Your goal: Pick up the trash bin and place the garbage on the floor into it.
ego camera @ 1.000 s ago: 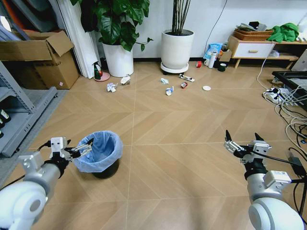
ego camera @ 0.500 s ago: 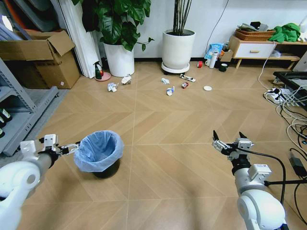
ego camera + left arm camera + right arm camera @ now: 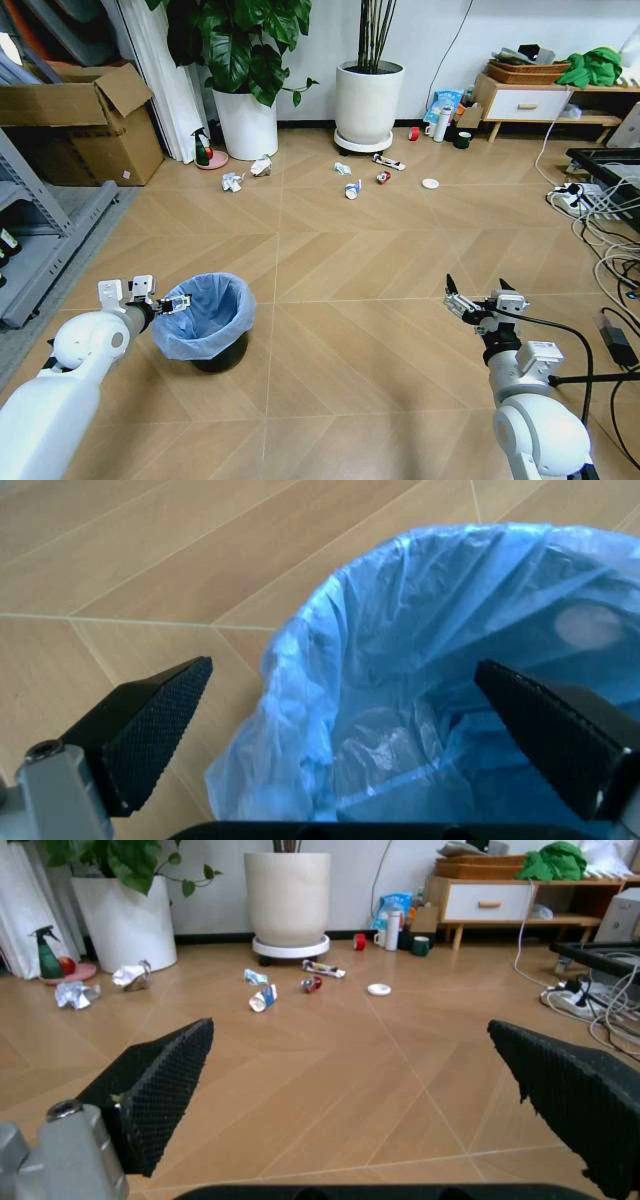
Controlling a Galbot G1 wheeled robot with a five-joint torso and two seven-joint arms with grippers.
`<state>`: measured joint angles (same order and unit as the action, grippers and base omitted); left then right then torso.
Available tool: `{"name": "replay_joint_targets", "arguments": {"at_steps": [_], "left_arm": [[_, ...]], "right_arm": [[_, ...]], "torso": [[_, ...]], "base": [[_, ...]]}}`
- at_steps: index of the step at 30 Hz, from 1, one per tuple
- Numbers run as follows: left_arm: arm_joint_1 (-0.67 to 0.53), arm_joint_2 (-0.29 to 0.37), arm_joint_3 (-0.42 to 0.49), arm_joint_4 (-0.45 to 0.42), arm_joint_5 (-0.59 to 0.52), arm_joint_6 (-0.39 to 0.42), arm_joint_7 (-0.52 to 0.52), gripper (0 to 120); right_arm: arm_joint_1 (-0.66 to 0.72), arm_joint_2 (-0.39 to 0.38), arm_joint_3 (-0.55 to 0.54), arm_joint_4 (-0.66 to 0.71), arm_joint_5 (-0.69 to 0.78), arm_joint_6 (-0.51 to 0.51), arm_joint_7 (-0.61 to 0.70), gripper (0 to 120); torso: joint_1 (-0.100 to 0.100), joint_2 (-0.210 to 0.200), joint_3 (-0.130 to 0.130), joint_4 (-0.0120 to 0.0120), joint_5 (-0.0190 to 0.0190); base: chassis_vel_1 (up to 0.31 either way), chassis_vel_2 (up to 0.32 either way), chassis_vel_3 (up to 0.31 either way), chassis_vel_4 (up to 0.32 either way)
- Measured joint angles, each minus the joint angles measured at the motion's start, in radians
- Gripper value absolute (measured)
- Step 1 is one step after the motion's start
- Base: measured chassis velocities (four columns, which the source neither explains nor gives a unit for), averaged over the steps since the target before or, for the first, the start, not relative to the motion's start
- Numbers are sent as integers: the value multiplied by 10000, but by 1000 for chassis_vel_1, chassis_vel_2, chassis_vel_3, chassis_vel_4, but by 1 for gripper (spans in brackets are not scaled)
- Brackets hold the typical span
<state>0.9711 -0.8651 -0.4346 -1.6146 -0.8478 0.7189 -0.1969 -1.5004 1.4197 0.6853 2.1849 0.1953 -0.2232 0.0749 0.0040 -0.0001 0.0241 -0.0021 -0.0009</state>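
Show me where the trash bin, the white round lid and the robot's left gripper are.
trash bin (image 3: 205, 318), head view, blue bag lining.
white round lid (image 3: 431, 183), head view, its centre.
left gripper (image 3: 178, 301), head view, between fingertips.

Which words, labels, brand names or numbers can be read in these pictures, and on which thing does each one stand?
No text can be read anywhere.
The blue-and-white wrappers on the floor: print too small to read.
The cardboard box: a small sticker, too small to read.
The blue packet by the cabinet: blurred, unreadable.
The trash bin and its blue bag: no print.
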Motion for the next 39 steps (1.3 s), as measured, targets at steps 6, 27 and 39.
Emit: {"name": "replay_joint_targets", "arguments": {"at_steps": [6,27,39], "left_arm": [[-1048,-75,709,1174,314,51,587,100],[-1500,-122,988,2796,1362,59,1405,95],[-1348,-161,1021,2756,1395,-10,1475,61]], "right_arm": [[31,12,48,-27,-4,27,14,100],[82,86,85,-145,-20,154,32,100],[94,93,81,-192,-88,186,32,100]], "torso": [[0,0,-1,-2,2],[-1,0,-1,-1,2],[-1,2,-1,-2,2]], "base": [[0,0,0,0],[0,0,0,0],[0,0,0,0]]}}
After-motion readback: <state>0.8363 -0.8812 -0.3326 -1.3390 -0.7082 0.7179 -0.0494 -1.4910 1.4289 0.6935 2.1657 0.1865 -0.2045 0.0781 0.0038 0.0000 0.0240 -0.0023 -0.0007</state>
